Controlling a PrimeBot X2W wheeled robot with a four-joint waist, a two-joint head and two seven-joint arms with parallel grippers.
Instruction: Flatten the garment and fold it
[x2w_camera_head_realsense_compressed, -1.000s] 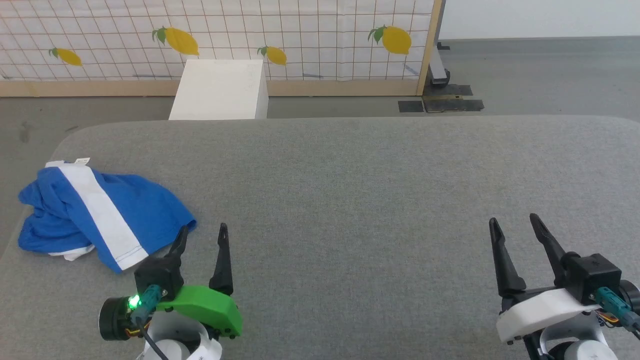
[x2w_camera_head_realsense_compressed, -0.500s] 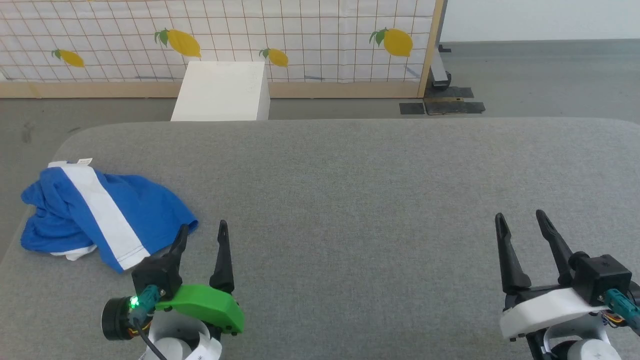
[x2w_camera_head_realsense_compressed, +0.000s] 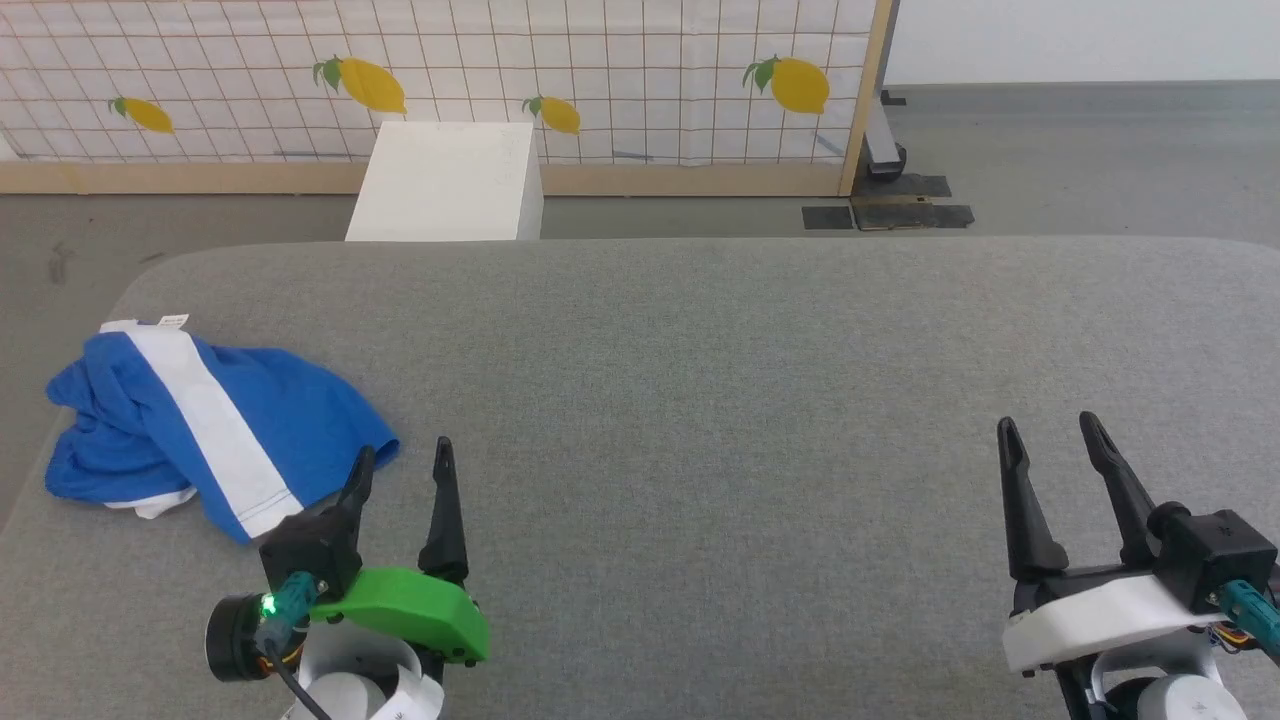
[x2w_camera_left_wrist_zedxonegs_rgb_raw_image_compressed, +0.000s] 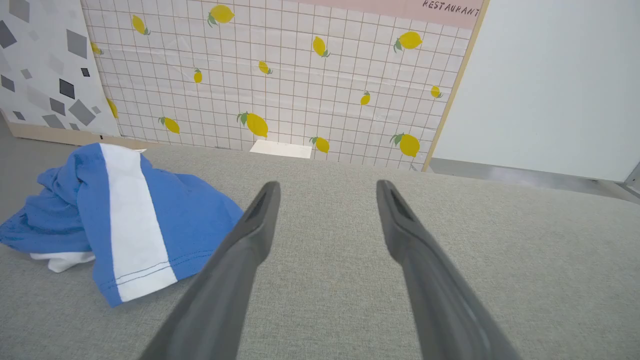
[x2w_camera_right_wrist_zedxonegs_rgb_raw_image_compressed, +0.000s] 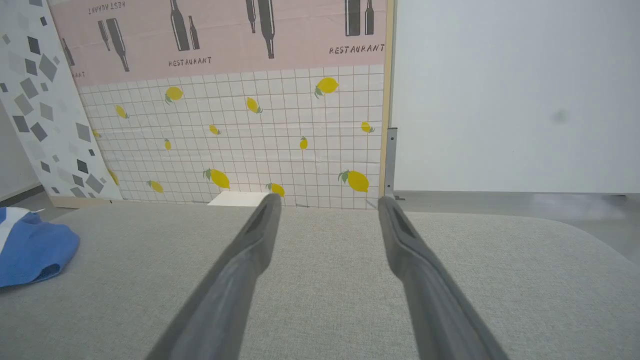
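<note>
Grey cloth worktop (x2w_camera_head_realsense_compressed: 700, 400) first, broad and mostly bare. Beyond the worktop's far edge, a lemon-print screen (x2w_camera_head_realsense_compressed: 600, 60), and a white box (x2w_camera_head_realsense_compressed: 445, 180) in front of it.

On the worktop's left end, close to its left edge, the shorts (x2w_camera_head_realsense_compressed: 300, 420): blue, bunched in a loose heap, one leg thrown out toward the worktop's near side, with a white stripe (x2w_camera_head_realsense_compressed: 215, 430) down it and the hem showing. Not flat anywhere; waistband lost in the folds.

Near the worktop's front edge, left of middle, the left hand (x2w_camera_head_realsense_compressed: 405, 450): fingers apart, holding nothing, one fingertip just beside the shorts' near corner. Not touching. Near the worktop's front right, well apart from the cloth, the right hand (x2w_camera_head_realsense_compressed: 1048, 422): fingers likewise spread, empty.

Smallest, a white tag (x2w_camera_head_realsense_compressed: 168, 321) peeking from the heap on the side toward the worktop's far-left corner.

By the look of it, barely begun: nothing grasped, nothing smoothed, no fold made. Left to do, probably: take hold of the cloth, draw it toward the worktop's middle, spread both legs flat, then fold.
</note>
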